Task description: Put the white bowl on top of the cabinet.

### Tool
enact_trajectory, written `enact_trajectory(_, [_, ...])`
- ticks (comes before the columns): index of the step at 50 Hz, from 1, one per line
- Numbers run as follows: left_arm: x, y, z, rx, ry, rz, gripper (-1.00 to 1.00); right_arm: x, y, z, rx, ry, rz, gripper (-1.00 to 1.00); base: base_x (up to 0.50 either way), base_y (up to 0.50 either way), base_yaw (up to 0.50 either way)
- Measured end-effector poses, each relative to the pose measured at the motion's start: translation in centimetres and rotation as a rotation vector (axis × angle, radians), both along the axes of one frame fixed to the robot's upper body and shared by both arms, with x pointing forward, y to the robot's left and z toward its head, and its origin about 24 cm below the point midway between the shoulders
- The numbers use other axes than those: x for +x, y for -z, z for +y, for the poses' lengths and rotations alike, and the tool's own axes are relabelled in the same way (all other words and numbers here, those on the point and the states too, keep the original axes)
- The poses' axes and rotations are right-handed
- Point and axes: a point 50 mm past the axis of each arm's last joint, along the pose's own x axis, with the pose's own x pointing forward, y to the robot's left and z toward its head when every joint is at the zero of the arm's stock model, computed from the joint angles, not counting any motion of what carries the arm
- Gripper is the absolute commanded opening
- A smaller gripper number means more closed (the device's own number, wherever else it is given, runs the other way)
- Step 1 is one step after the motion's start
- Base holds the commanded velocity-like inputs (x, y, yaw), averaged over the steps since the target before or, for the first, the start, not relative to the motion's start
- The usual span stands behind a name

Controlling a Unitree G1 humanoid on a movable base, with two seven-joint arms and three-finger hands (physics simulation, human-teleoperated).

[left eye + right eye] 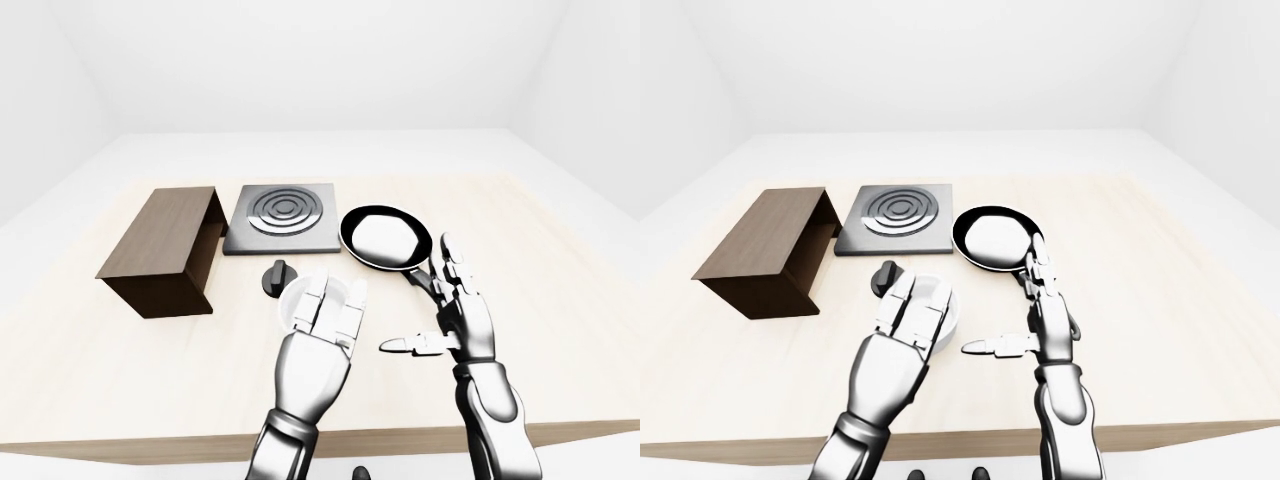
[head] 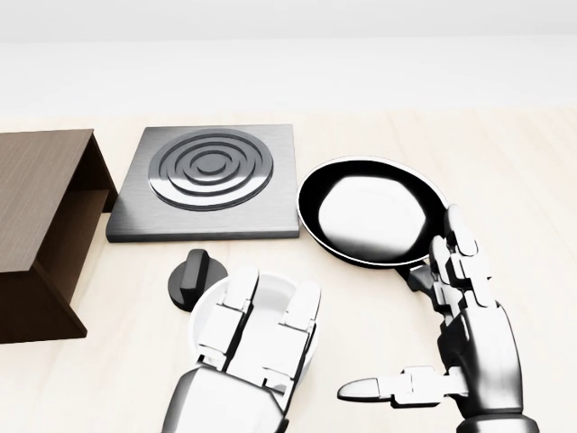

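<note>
While spread flat over the bowl [image 2: 213, 305], left hand [image 2: 257, 341] hid most of it, fingers straight, gripping nothing. Bowl on the table [image 1: 90, 370], just right of the knob [image 2: 193, 279], below the pan [image 2: 371, 212], cabinet [image 1: 165, 250] well left. Right hand [image 2: 464, 338] beside the bowl, apart, fingers extended, thumb pointing left.

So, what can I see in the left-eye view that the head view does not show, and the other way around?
Only the left-eye view shows the whole cabinet with its top, the table's near edge, the walls and both forearms. The head view only shows some things larger: the stove plate's rings and the left hand's fingers covering much of the white bowl. Both show the pan, the black knob and the open right hand.
</note>
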Motion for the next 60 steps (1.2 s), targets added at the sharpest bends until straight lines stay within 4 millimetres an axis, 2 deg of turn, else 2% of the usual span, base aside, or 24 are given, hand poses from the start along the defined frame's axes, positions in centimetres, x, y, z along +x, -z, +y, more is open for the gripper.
enact_trajectory(60, [3.3,4.0,1.7,0.086,-0.116,0.143,1.0,-0.3,0.1,0.5,-0.005,-0.022,0.001,1.0,0.0,0.0,0.0])
